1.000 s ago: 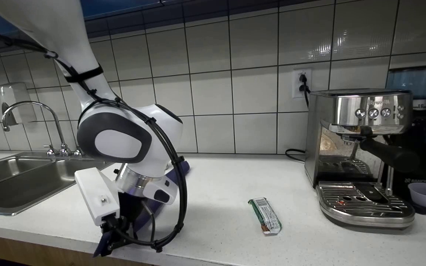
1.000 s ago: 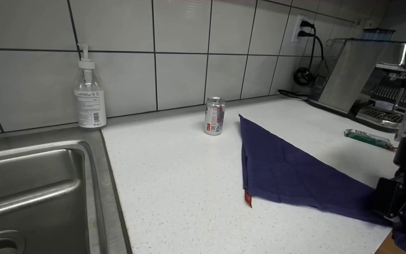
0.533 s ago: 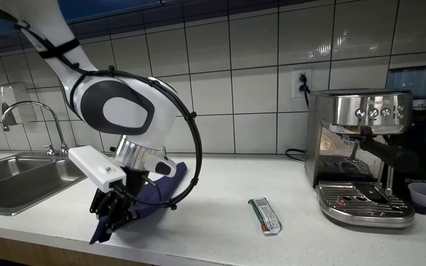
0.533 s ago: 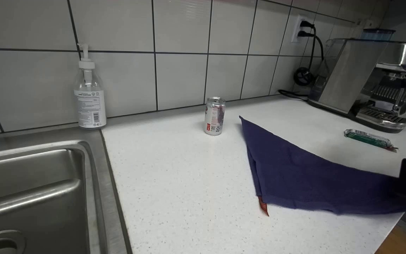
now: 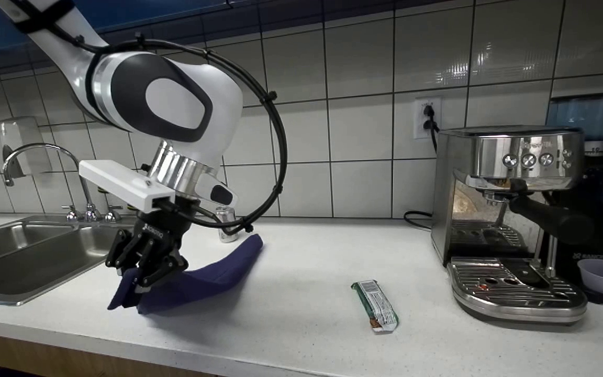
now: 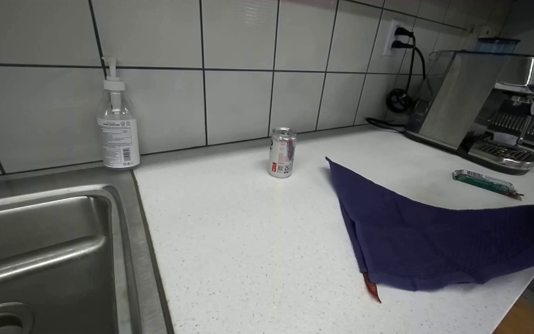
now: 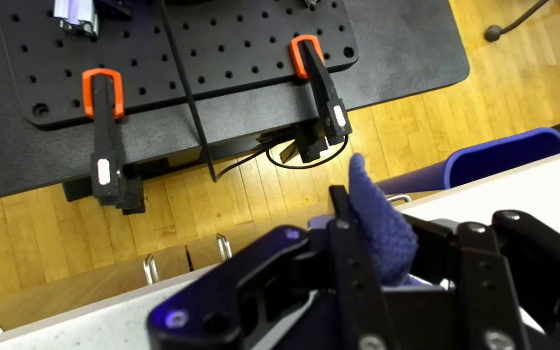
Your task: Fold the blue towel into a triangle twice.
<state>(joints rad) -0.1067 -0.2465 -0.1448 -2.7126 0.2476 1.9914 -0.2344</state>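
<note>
- Right of centre in the wrist view, a narrow, fuzzy end of the blue towel sticks up between black fingers
- Lower left in an exterior view, the gripper pinches that end, a short flap hanging beneath
- Over the white counter, lower right in an exterior view, the towel is plain navy, faintly creased, layered down its left edge, its top edge sagging from a sharp upper-left corner, its right end cut off by the frame
- A red-brown tip, too small to identify, pokes out below its lower left
- Beyond the towel, at right, lies a green-and-silver packet, apart from it
- Further back stand a silver can, near the centre, and an espresso machine, upper right
</note>
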